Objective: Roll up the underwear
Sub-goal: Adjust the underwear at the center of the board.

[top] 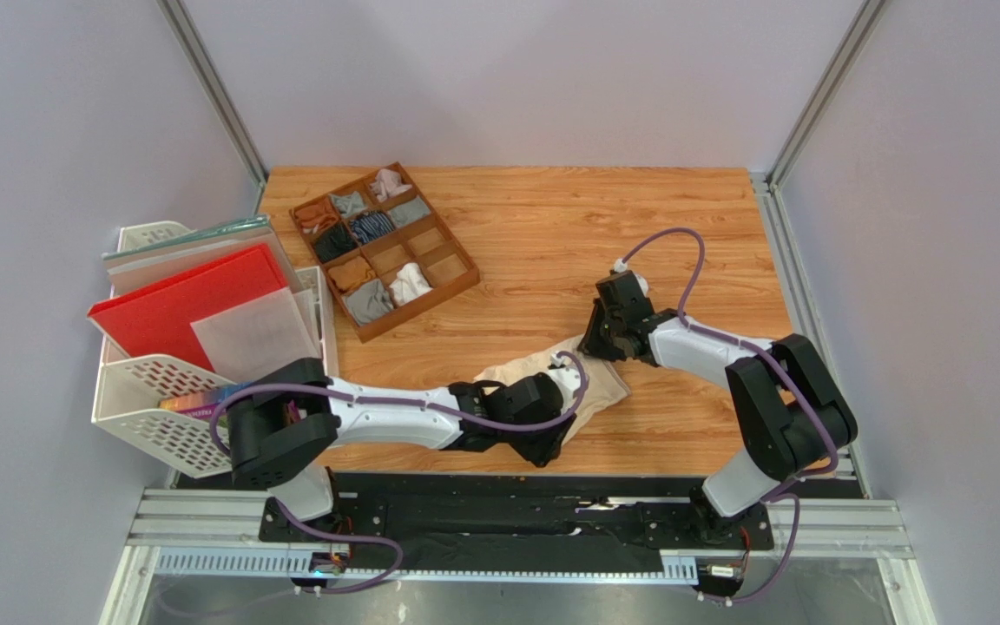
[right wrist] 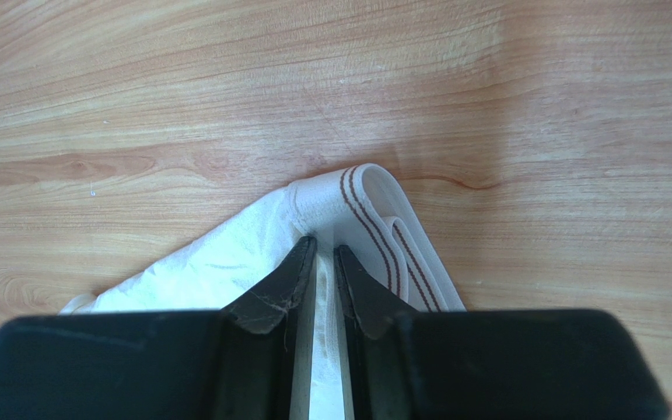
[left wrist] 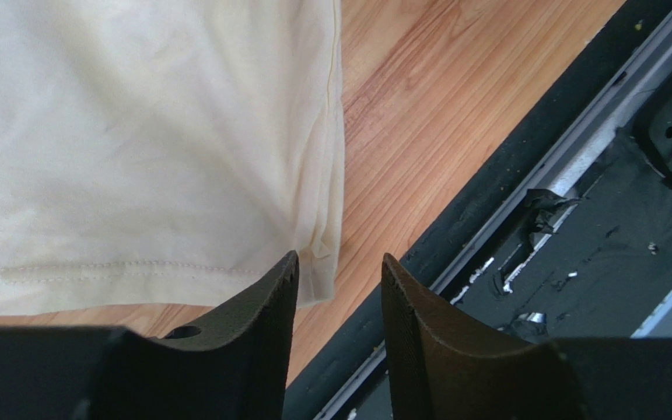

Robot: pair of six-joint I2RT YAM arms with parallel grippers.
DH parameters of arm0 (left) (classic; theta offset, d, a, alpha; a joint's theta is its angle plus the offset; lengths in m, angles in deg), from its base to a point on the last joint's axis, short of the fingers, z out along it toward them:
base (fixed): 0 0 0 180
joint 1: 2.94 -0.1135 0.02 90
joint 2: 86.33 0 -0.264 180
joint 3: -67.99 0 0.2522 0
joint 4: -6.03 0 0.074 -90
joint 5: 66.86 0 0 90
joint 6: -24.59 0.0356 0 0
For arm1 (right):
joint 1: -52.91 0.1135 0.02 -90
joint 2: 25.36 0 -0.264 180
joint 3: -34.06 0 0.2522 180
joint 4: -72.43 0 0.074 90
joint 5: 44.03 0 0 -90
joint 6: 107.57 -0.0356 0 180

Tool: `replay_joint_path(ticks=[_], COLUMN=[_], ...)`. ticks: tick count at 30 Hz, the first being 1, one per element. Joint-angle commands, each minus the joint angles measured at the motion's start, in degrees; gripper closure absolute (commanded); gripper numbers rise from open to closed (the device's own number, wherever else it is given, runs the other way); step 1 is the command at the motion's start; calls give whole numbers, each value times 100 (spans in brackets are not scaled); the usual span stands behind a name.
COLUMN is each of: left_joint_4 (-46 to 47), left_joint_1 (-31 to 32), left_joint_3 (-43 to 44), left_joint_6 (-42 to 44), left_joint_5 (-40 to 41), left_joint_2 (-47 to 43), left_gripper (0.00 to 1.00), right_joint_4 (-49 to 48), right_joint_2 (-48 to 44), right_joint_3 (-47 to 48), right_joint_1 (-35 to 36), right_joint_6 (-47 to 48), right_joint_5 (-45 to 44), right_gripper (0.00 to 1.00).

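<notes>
**Item 1.** 1 black metal base rail (top: 505,524) at the near table edge, carrying 2 white-and-black arms.

**Item 2.** 1 left gripper (left wrist: 338,273), low over the near edge of the wooden table (top: 531,222). Its 2 dark fingers (left wrist: 265,306) stand apart with clear space between them and nothing clamped. The hemmed corner of the cloth lies just beyond the tips.

**Item 3.** 1 cream-white soft cloth underwear (left wrist: 138,131), spread flat on the wood near the table's middle, between the 2 grippers. The top view shows only 1 such garment on the open table. Its waistband end, edged with 2 thin brown stripes, is bunched and folded toward the right arm.

**Item 4.** 1 right gripper (right wrist: 325,254), just beyond the garment. Its 2 fingers are drawn almost together, pinching a fold of that waistband.

**Item 5.** 1 white perforated plastic file rack (top: 140,397) at the left table edge, holding 1 red flat folder (top: 186,306) and several pale sheets.

**Item 6.** 1 brown wooden divided tray (top: 456,276) on the far-left part of the table, well apart from the underwear. It holds small rolled garments (top: 368,302) in brown, grey, dark and white, too small to count with certainty.
</notes>
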Motion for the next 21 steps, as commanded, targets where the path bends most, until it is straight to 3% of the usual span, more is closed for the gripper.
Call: replay_joint_path(ticks=[1, 21], left_joint_4=[-217, -59], left_joint_1=[52, 96], left_joint_3=[311, 118], left_joint_6=[306, 877], left_joint_5=[48, -66], left_joint_2=[-290, 211], left_gripper=[50, 53], right_joint_4=[174, 201], right_joint_2=[208, 181], right_joint_3=[-91, -100], right_joint_1=[-45, -79], right_joint_6=[47, 38], right_joint_5=[-169, -169], right_gripper=[82, 82])
